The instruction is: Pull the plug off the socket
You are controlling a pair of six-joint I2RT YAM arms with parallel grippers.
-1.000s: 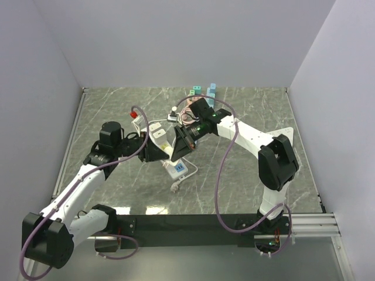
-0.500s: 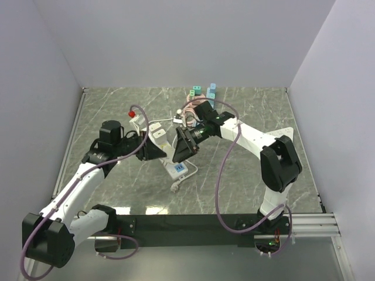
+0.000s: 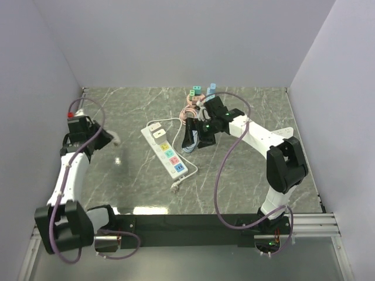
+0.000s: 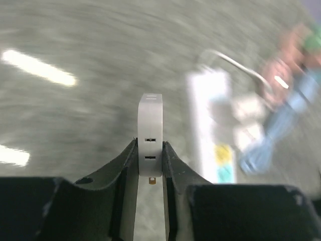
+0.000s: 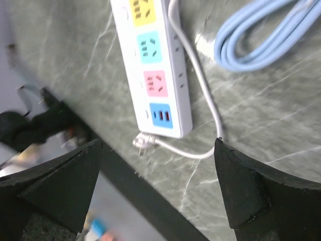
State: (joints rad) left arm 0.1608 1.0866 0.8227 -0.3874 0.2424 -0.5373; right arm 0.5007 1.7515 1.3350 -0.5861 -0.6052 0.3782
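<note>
**Plug in the left pincer, well clear of the strip**

The white plug (image 4: 150, 120) is clamped between the fingers of the left pincer (image 4: 149, 150), well to the left of the power strip (image 3: 166, 151) and apart from it. The left arm is bent at the elbow, its pincer pointing toward the strip. The right pincer (image 5: 156, 145), spread wide and empty, hangs just right of the strip. There is one plug in the left pincer, one strip on the desk (image 3: 246, 175), and one coiled blue cable (image 5: 261, 40) beside the strip.

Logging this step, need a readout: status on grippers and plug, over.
Left gripper shut on white plug, held apart from power strip. Right gripper open, empty, just right of power strip. Blue cable coiled beside it, clear of both grippers.
</note>
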